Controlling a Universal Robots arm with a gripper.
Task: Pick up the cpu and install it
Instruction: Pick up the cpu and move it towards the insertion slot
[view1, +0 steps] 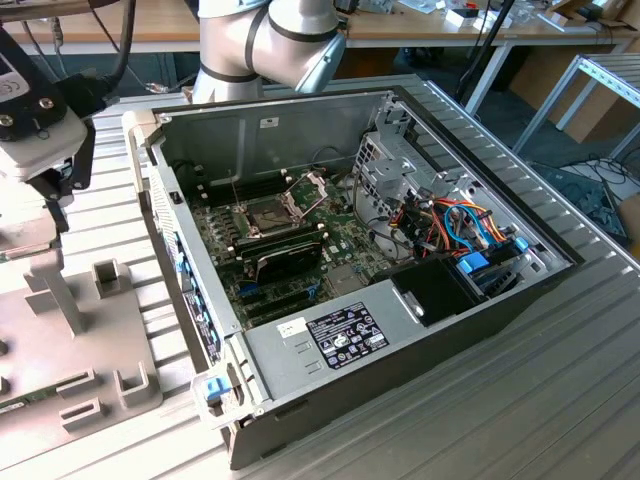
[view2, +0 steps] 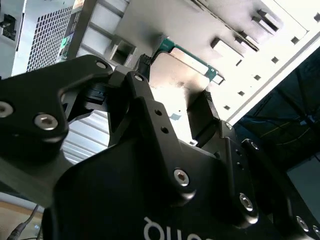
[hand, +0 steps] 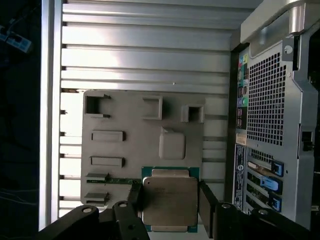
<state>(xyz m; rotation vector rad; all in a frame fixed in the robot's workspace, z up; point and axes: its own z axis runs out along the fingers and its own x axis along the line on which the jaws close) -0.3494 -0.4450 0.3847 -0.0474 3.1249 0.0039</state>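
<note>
Ribbed aluminium slats form the table (view1: 560, 380), bright and glossy under the lamps. On it lies an open computer case (view1: 400, 310) of grey sheet metal, its green motherboard (view1: 340, 250) showing a bare square socket (view1: 270, 215) with the hinged metal frame (view1: 305, 190) swung up. Toward the exterior view's left sits a matte grey fixture plate (view1: 100, 340) with raised blocks and shallow rectangular pockets.

From my console, the first wrist view shows the gripper (hand: 171, 199) above that plate, its black angular fingers (hand: 207, 202) pressed against opposite edges of the cpu (hand: 170, 205). It is a flat square chip with a dull brushed-silver lid and a thin green rim. The jaws are closed onto it, so it is clamped. In the second wrist view I see the chip's metal face (view2: 177, 90) between the bolted black finger links, catching a soft glare. I think it hangs clear of the plate, though I cannot be sure from this angle. Beside the plate, the case's perforated rear panel (hand: 270, 100) stands close by.
</note>
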